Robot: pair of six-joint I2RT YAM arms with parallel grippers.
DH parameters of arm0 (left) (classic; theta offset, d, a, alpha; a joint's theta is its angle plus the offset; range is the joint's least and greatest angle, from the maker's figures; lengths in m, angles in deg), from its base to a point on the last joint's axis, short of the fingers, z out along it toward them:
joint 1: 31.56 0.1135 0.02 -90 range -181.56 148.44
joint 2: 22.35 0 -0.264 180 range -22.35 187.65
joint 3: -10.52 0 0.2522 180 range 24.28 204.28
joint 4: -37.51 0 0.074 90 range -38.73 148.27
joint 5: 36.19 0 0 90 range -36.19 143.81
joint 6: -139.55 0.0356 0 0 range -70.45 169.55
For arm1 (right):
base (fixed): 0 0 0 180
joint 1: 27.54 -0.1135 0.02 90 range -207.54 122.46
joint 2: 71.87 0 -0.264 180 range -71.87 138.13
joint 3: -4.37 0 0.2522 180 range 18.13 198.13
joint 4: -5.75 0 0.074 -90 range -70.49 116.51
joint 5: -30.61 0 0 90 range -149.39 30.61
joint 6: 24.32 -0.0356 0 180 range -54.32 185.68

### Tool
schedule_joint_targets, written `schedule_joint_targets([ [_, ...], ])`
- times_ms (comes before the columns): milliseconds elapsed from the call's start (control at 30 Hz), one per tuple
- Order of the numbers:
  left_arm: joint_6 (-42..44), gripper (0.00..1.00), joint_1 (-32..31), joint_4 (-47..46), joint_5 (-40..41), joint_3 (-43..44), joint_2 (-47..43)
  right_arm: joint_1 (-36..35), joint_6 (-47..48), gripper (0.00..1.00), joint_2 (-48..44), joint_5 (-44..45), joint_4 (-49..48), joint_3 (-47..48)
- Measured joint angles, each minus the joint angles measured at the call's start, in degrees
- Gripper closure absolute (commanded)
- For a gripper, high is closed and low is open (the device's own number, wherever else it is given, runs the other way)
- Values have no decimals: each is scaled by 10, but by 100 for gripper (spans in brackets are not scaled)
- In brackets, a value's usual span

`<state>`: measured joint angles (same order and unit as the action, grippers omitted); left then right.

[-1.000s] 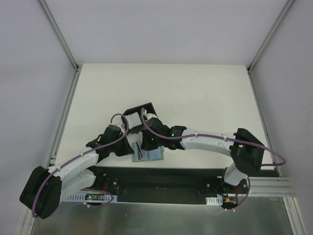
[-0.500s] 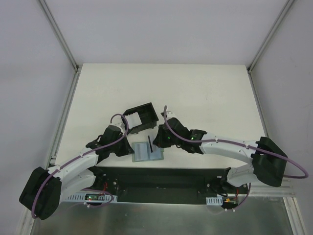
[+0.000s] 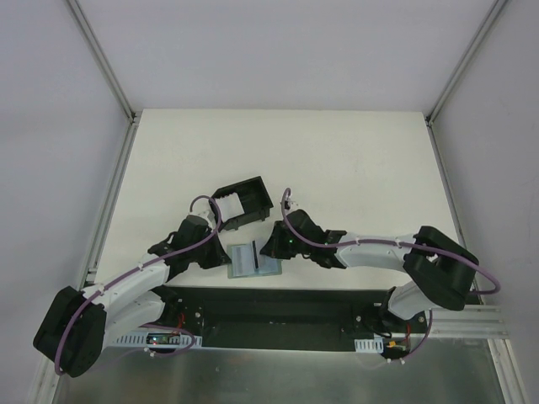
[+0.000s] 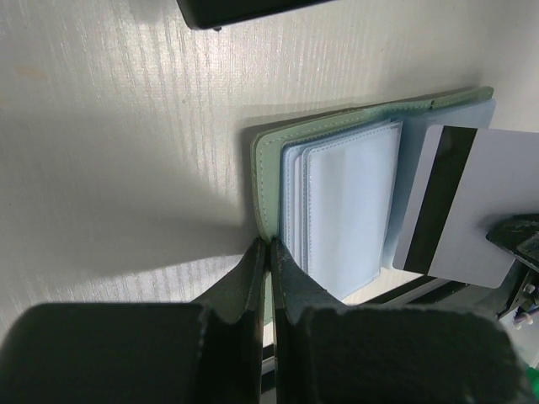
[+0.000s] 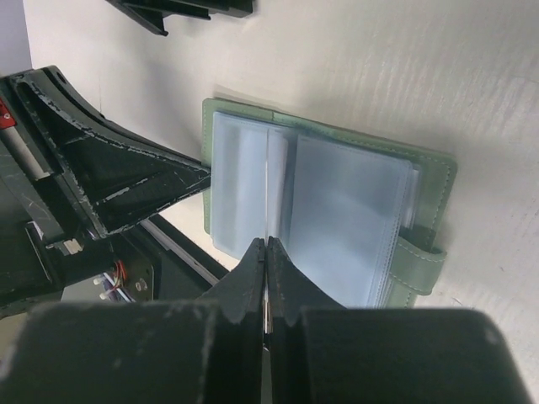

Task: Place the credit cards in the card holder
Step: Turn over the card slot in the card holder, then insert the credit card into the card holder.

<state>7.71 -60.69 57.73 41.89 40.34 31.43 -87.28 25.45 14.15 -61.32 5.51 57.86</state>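
Observation:
The black card holder (image 3: 242, 202) stands open-topped behind the arms; its edge shows in the left wrist view (image 4: 236, 8) and the right wrist view (image 5: 185, 8). A grey-green case (image 3: 268, 268) lies open with clear blue sleeves (image 4: 349, 202). My left gripper (image 4: 271, 248) (image 3: 221, 252) is shut on the case's left edge (image 4: 266, 177). My right gripper (image 5: 266, 246) (image 3: 263, 250) is shut on the whitish-grey card with a dark stripe (image 4: 472, 210), held on edge (image 5: 267, 185) over the open case (image 5: 354, 210). I cannot pick out the light blue card among the sleeves.
The case lies close to the table's front edge, with the black base rail (image 3: 278, 307) just below it. The left gripper's finger (image 5: 143, 181) sits close beside the held card. White table (image 3: 354, 160) stretches behind and to the right of the holder.
My right gripper has moved slightly to the right and down over the case, holding the striped card on edge. Its elbow has since folded inward. The left arm and the case have not moved.

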Motion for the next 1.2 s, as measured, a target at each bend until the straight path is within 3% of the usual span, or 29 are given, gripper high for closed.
schedule_joint_targets([
  [1200,-7,100,0,-9,0,0,9,38,-54,100,25,-62,-118,-72],
])
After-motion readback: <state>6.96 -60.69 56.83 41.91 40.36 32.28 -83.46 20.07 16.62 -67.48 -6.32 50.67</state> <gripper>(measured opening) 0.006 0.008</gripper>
